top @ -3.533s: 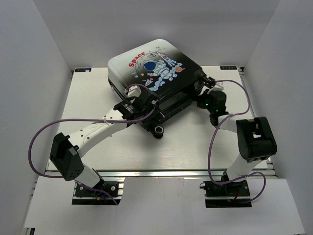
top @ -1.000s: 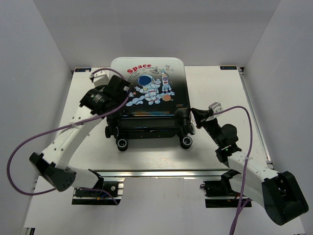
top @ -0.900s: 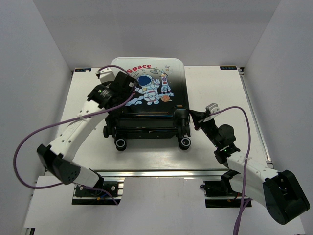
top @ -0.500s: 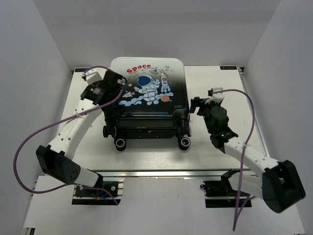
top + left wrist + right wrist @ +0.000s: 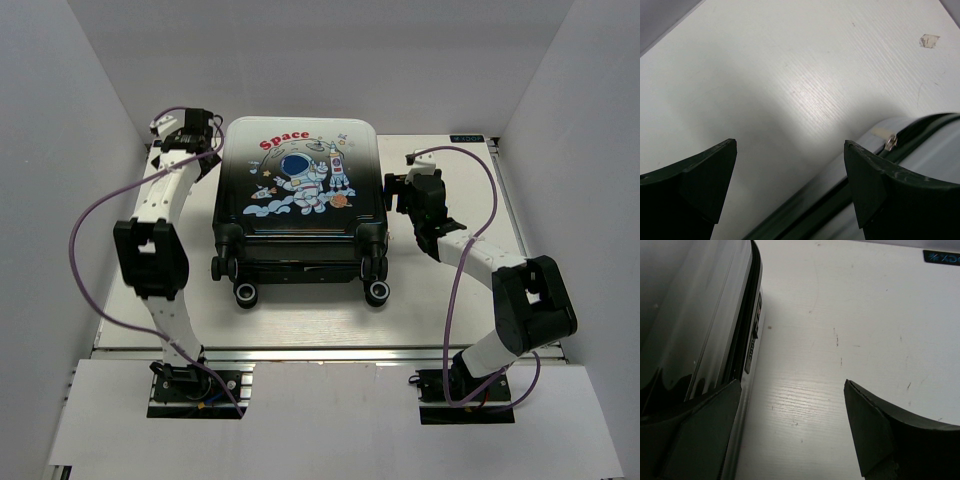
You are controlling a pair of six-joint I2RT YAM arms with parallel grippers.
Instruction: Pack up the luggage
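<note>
The luggage (image 5: 300,200) lies flat in the middle of the tabletop (image 5: 450,300), lid closed, astronaut print up, wheels (image 5: 246,293) toward my bases. My left hand (image 5: 198,140) hangs off its far left corner and my right hand (image 5: 402,190) sits just beside its right flank. Both are spread wide and hold nothing.

I judge that the filling is over and I am at the closing step — checking or finishing the zip round the shell. If the seam is not fully run, the next move calls for my left hand to drop to the zip pull (image 5: 891,142), pinch that small tab squarely and draw it along the track. My right hand would press the shell so that it does not slide.

The overhead view gives me the whole case and where each arm stands, but no zip detail. My left wrist view alone shows the pull, at the rounded corner just past my right finger, and a scrap of tape (image 5: 929,40) on the bare board. My right wrist view shows the dark seam down the side — whether it is zipped shut there I cannot tell.
</note>
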